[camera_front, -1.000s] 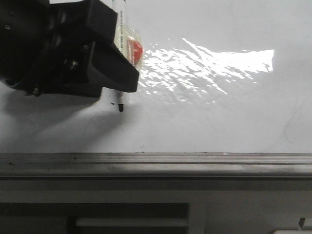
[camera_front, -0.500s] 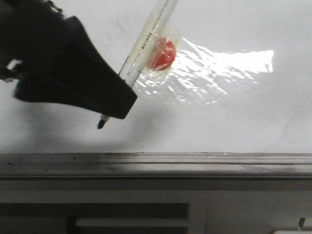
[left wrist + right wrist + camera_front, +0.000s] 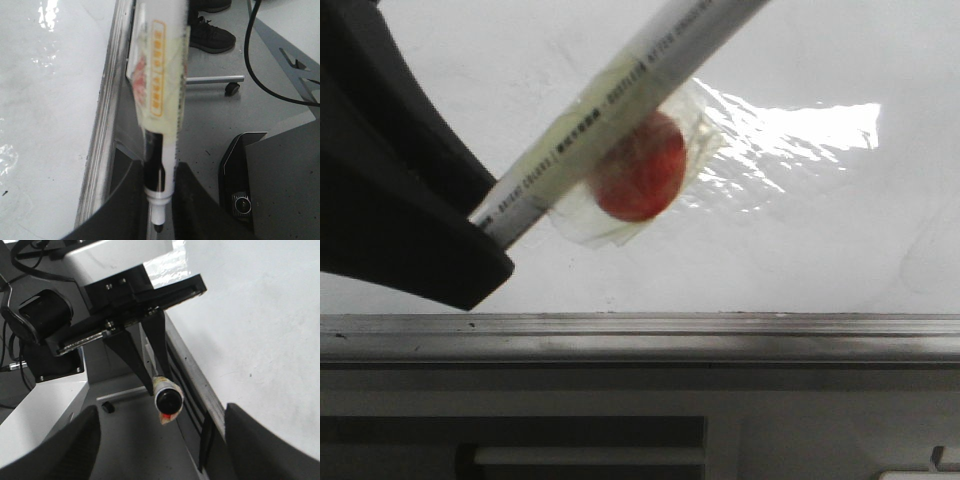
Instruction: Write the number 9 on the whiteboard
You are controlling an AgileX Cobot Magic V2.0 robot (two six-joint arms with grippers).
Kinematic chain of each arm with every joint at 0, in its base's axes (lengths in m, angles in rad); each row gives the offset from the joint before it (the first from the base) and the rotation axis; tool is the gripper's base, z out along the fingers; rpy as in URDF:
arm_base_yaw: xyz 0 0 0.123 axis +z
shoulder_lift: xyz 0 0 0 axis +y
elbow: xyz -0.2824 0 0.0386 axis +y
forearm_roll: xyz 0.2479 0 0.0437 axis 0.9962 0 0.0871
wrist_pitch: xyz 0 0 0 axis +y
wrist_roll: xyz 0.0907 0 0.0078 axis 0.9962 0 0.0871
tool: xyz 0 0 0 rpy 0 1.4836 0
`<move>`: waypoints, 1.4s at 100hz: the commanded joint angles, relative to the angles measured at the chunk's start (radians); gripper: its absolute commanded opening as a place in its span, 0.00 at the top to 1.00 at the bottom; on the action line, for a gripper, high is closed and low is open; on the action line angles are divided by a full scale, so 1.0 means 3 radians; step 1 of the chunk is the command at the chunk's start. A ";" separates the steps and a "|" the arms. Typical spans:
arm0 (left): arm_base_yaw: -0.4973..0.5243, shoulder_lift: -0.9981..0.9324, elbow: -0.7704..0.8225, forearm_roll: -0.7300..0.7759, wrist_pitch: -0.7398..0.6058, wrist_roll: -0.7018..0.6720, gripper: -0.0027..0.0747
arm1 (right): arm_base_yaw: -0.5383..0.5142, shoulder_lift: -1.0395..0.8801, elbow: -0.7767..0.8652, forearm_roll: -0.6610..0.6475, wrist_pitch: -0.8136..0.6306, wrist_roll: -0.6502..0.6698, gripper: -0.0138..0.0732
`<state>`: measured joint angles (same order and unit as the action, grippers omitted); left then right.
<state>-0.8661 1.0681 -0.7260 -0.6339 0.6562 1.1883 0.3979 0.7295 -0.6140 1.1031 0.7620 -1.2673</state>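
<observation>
Glare lay in a bright patch across the whiteboard (image 3: 800, 230), whose grey metal edge strip (image 3: 720, 335) ran along its lower side with a grey panel (image 3: 820, 420) beneath. No drawn number 9 could be made out on the white surface in any view; the left tool (image 3: 470, 240) blocked the lower left part of the board in the front view. That tool was clamped on a white marker (image 3: 620, 110), which slanted up to the right with a red sticker under clear tape (image 3: 640, 175) on its barrel. In the left wrist view the marker's tip (image 3: 158, 226) hung beside the edge strip, off the board. Beyond it were floor, a black cable (image 3: 270, 75), a dark shoe (image 3: 210, 32) and a caster wheel (image 3: 230, 89). The right tool (image 3: 160, 450) stood with its fingers (image 3: 65, 450) spread wide, holding nothing.
</observation>
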 commanded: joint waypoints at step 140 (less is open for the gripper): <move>-0.0001 -0.1532 0.0256 -0.0148 -0.1225 -0.1440 0.57 | 0.0846 0.1007 -0.1990 -0.3610 0.0541 0.3532 0.88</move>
<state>-0.8661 0.6670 -0.6642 -0.6485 0.4421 0.8416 0.6355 1.0543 -1.1298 0.2003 0.9451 -0.3952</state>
